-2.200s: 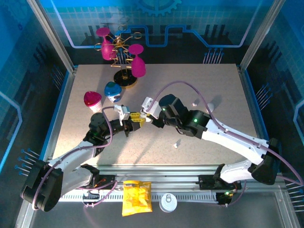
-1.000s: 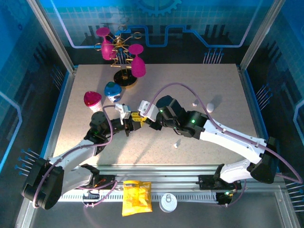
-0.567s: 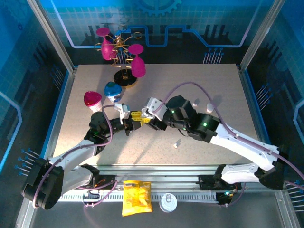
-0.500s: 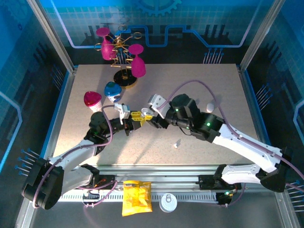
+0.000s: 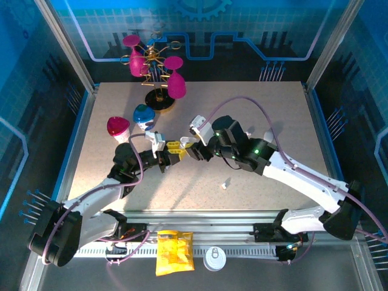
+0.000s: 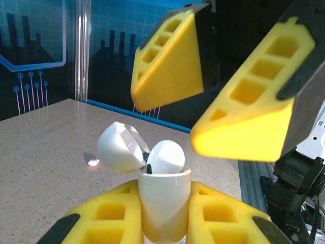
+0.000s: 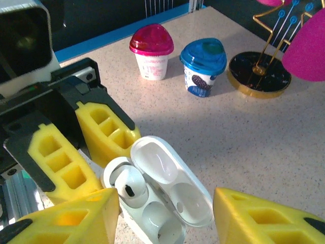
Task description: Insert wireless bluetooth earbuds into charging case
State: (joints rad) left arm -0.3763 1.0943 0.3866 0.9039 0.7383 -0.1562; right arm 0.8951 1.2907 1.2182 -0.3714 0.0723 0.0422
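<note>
**Desk:** What are your two grippers doing at mid-counter?

**Me:** My left gripper (image 6: 163, 192) is pinching the charging case (image 6: 161, 211) by its lower body, a yellow finger pressed to each side. It holds the case over the middle of the counter (image 5: 273, 103). The lid (image 6: 118, 147) is flipped open. My right gripper (image 7: 166, 197) hangs just above the case, its fingers partly open with nothing between them.

**Desk:** And the earbuds?

**Me:** One earbud (image 7: 128, 187) sits in a well of the open case, on the side nearest my left gripper's fingers. Its rounded head stands above the rim, and the well beside it is unfilled. A second earbud (image 5: 225, 183) lies on the counter to the near right of both grippers, well apart from the case.

**Desk:** What else is in the shot?

**Me:** To the far left of the case, a pink-lidded cup (image 7: 151, 51) and a blue-lidded cup (image 7: 203, 66) stand upright on the counter, close together but apart. Farther back, a wire stand (image 7: 259, 73) on a round black base carries pink glasses (image 5: 176, 85). From my left wrist, a small white speck (image 6: 92, 161) lies on the counter past the open lid. It is too small for me to tell what it is.
</note>
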